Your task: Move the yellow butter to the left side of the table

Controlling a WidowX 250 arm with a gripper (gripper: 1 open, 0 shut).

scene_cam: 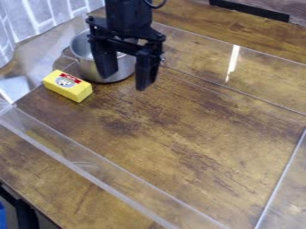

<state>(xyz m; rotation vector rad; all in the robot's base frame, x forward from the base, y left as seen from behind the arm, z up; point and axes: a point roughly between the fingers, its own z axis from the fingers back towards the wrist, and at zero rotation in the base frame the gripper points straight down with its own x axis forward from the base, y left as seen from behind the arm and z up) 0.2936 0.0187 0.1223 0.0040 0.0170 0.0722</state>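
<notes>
The yellow butter [68, 85] is a small bright yellow block with a red-and-white label, lying on the dark wood-grain table [203, 134] near its left edge. My black gripper [124, 77] hangs fingers-down over the table, to the right of the butter and apart from it. Its fingers [145, 73] stand wide open with nothing between them. The gripper partly covers the steel pot behind it.
A steel pot [93, 52] stands just behind the butter at the upper left. Clear plastic edging [84, 161] runs along the table's front and left. A tiled wall rises at the far left.
</notes>
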